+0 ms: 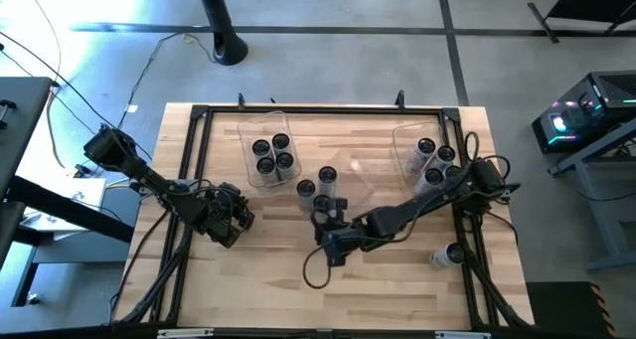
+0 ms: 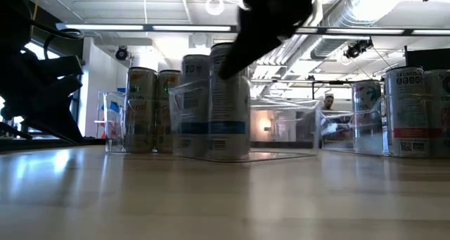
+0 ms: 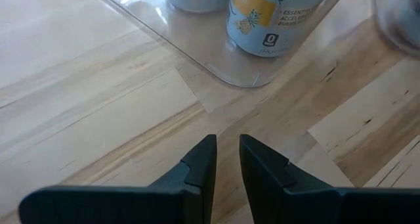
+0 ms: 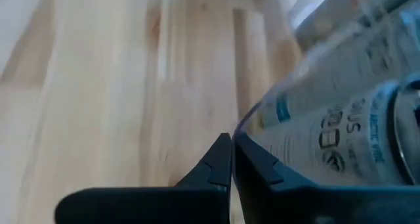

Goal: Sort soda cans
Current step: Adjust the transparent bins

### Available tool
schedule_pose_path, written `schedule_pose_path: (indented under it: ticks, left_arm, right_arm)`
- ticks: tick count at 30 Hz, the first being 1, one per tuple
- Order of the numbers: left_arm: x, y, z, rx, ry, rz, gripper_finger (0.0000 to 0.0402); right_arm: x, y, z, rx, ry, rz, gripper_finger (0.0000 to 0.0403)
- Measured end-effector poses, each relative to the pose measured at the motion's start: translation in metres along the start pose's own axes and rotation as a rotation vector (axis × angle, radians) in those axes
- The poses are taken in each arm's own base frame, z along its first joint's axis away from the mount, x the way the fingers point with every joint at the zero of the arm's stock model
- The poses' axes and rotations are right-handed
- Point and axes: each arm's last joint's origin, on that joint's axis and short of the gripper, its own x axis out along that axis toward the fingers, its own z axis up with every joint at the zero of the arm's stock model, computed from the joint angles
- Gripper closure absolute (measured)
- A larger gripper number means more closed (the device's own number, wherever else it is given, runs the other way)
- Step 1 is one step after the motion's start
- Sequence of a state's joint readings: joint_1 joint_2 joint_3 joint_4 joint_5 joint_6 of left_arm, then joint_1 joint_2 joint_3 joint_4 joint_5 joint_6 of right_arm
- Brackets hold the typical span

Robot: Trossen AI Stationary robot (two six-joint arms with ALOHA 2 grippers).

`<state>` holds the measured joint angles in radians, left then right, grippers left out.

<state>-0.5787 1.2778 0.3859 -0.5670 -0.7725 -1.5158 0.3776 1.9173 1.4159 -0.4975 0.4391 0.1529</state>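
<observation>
Silvery soda cans with dark tops stand in three groups. Several are in the left clear bin [image 1: 273, 152], several in the right clear bin [image 1: 433, 160], and several [image 1: 320, 202] stand mid-table at a faint clear middle bin [image 1: 358, 185]. One can [image 1: 452, 254] stands by the table's right edge. My right gripper [image 1: 332, 242] is shut at the near side of the middle group, with a can [image 4: 341, 125] just behind the plastic. My left gripper [image 1: 235, 220] hovers over bare wood, near the left bin's near corner [image 3: 230, 73], its fingers a narrow gap apart. My right gripper pinches the middle clear bin's thin rim [image 4: 252, 115] between its two fingers; the plastic edge runs out from between the fingertips. The fingers come at it slanting down from the table's near side. The bin's bottom [image 2: 281, 154] stays on the table.
A black frame [image 1: 318, 108] runs around the tabletop's edges. Bare wood lies along the near side [image 1: 298, 299] and between the left bin and the left arm. Cables trail across the floor beyond the far edge. A person [image 2: 328, 103] shows far behind the table.
</observation>
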Motion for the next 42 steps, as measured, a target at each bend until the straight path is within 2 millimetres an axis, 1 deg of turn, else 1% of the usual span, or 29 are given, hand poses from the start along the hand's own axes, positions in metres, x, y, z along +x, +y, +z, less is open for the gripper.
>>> schedule_pose_path:
  ticks: [5, 9, 12, 16, 18, 20, 22, 25, 27, 29, 33, 36, 38, 40, 42]
  left_arm:
    - [0.0, 0.0, 0.0, -0.001, 0.001, -0.001, 0.0339]
    - [0.0, 0.0, 0.0, 0.0, 0.002, 0.0, 0.0339]
    - [0.0, 0.0, 0.0, -0.001, 0.002, -0.001, 0.0339]
    - [0.0, 0.0, 0.0, -0.001, 0.002, -0.001, 0.0339]
    - [0.0, 0.0, 0.0, -0.002, 0.002, -0.002, 0.0339]
    - [0.0, 0.0, 0.0, -0.002, 0.003, -0.003, 0.0339]
    - [0.0, 0.0, 0.0, -0.003, 0.004, -0.003, 0.0339]
    - [0.0, 0.0, 0.0, -0.003, 0.004, -0.003, 0.0339]
    - [0.0, 0.0, 0.0, -0.003, 0.004, -0.003, 0.0339]
    - [0.0, 0.0, 0.0, -0.003, 0.004, -0.004, 0.0339]
    - [0.0, 0.0, 0.0, -0.003, 0.006, -0.003, 0.0339]
    - [0.0, 0.0, 0.0, -0.003, 0.006, -0.003, 0.0339]
    - [0.0, 0.0, 0.0, -0.003, 0.005, -0.003, 0.0339]
    - [0.0, 0.0, 0.0, -0.003, 0.005, -0.004, 0.0339]
    - [0.0, 0.0, 0.0, -0.003, 0.005, -0.003, 0.0339]
  right_arm:
    - [-0.021, 0.006, -0.009, -0.034, 0.073, 0.025, 0.0401]
    - [-0.037, 0.007, -0.017, -0.024, 0.14, 0.028, 0.0401]
    - [-0.044, 0.006, -0.024, 0.002, 0.2, -0.009, 0.0401]
    - [-0.047, 0.002, -0.031, 0.033, 0.257, -0.077, 0.0398]
    - [-0.047, 0.001, -0.032, 0.046, 0.269, -0.09, 0.0387]
    - [-0.047, 0.001, -0.033, 0.049, 0.269, -0.09, 0.0367]
    - [-0.049, 0.003, -0.033, 0.037, 0.263, -0.084, 0.0339]
    - [-0.059, 0.005, -0.032, 0.03, 0.241, -0.077, 0.0298]
    - [-0.068, 0.007, -0.031, 0.022, 0.212, -0.088, 0.0276]
    - [-0.081, 0.008, -0.031, 0.031, 0.183, -0.094, 0.0262]
    - [-0.11, 0.009, -0.037, 0.082, 0.158, -0.107, 0.0255]
    - [-0.125, 0.011, -0.047, 0.128, 0.183, -0.12, 0.0255]
    - [-0.129, 0.013, -0.06, 0.154, 0.211, -0.155, 0.026]
    - [-0.126, 0.014, -0.077, 0.194, 0.246, -0.194, 0.027]
    - [-0.118, 0.014, -0.097, 0.242, 0.28, -0.239, 0.0285]
